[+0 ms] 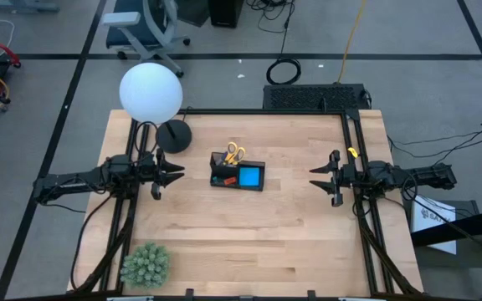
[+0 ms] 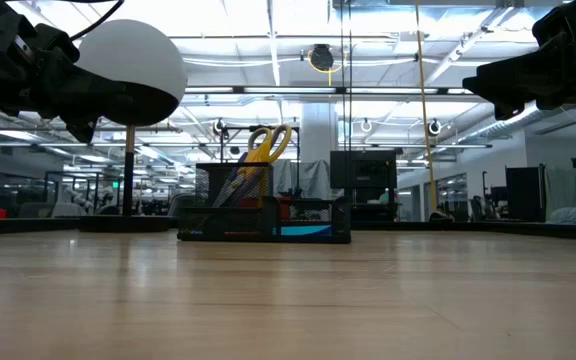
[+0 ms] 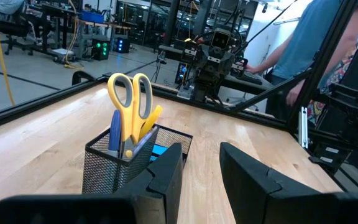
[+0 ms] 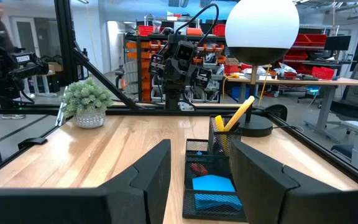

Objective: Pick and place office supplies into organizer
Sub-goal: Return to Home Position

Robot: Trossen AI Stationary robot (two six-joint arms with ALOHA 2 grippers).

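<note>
The black mesh organizer [image 1: 224,186] stands in the middle of the table. Its taller section holds yellow-handled scissors [image 3: 129,99], a bluish-purple pen [image 3: 114,134] and a yellow pen [image 4: 238,114], all upright. In the lower tray lie a blue note pad [image 1: 249,176] and a small red piece [image 4: 197,168]. My left gripper [image 1: 178,173] hovers open and level to the organizer's left. My right gripper [image 1: 313,177] hovers open and level to its right. Both point at the organizer from a distance with nothing between their fingers.
A lamp with a white globe [image 1: 151,92] and a round black base [image 1: 174,135] stands at the far left. A green spiky plant [image 1: 146,265] sits at the near left corner. A person in a blue shirt [image 3: 319,43] stands beyond the table's right side.
</note>
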